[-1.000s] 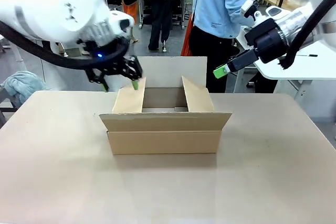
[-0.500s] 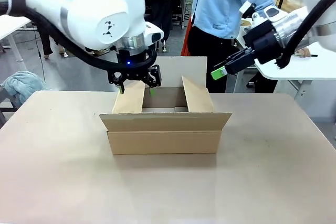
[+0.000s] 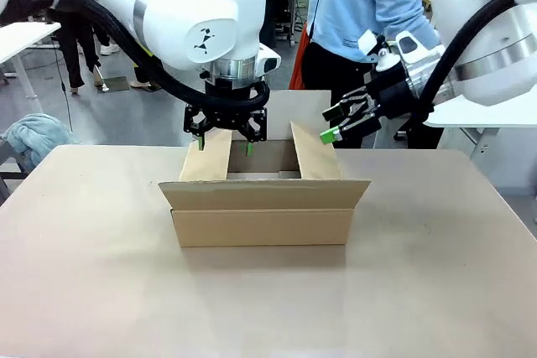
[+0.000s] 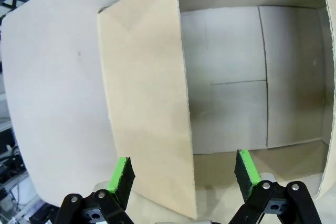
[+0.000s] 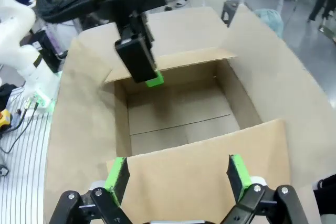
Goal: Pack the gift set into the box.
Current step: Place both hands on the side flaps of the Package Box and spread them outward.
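The box [image 3: 260, 224] stands open at mid-table, its side flaps upright; its inside [image 4: 236, 77] is bare cardboard. My left gripper [image 3: 225, 142] hangs open over the box's left flap [image 3: 207, 157], one green pad on each side of it; the left wrist view shows that flap [image 4: 147, 103] rising between the fingers of the left gripper [image 4: 183, 171]. My right gripper [image 3: 330, 125] is open at the top of the right flap [image 3: 315, 153], and both its pads are on the outer side of that flap [image 5: 210, 161]. The gift set is out of view.
A person in a light blue top [image 3: 361, 6] stands just behind the box at the far side. A white table [image 3: 503, 106] is at the right, a blue-grey cloth [image 3: 29, 136] at the left. The tan tabletop [image 3: 268, 308] stretches in front of the box.
My left arm swung right and turned, bringing its gripper over the left flap. My right gripper came down and left to the right flap.
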`<state>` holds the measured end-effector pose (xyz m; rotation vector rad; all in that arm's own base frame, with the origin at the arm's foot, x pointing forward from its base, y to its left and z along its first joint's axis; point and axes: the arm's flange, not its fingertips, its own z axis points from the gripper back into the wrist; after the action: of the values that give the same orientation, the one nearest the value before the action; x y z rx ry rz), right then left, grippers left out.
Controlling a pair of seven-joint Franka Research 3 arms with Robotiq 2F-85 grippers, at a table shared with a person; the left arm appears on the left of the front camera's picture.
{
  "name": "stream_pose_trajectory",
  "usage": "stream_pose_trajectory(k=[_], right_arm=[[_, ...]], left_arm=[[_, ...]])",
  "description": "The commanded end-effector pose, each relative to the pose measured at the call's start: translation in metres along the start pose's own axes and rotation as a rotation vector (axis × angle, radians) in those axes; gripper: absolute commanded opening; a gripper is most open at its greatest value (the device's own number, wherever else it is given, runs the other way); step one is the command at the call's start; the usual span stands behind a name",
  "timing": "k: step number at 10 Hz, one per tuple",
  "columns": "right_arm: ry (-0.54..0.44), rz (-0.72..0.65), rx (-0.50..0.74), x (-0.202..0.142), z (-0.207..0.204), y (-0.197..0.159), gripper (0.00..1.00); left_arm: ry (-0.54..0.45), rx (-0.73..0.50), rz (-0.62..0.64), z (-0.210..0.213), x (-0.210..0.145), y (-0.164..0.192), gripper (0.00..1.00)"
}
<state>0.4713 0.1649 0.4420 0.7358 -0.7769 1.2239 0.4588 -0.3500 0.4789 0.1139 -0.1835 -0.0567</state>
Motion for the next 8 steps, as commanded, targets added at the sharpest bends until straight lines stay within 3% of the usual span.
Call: stream_pose_trajectory(k=[1, 2, 8], right_arm=[[-0.021, 0.022, 0.063, -0.014, -0.001, -0.006, 1.0], [0.013, 0.011, 0.036, -0.02, -0.001, -0.007, 1.0], [-0.003, 0.003, 0.035, -0.008, -0.005, -0.002, 1.0]], left_arm=[[-0.018, 0.018, 0.047, -0.002, 0.01, -0.004, 1.0], [-0.025, 0.009, 0.066, -0.003, 0.013, -0.005, 1.0], [-0.062, 0.035, 0.103, -0.013, 0.03, -0.015, 1.0]])
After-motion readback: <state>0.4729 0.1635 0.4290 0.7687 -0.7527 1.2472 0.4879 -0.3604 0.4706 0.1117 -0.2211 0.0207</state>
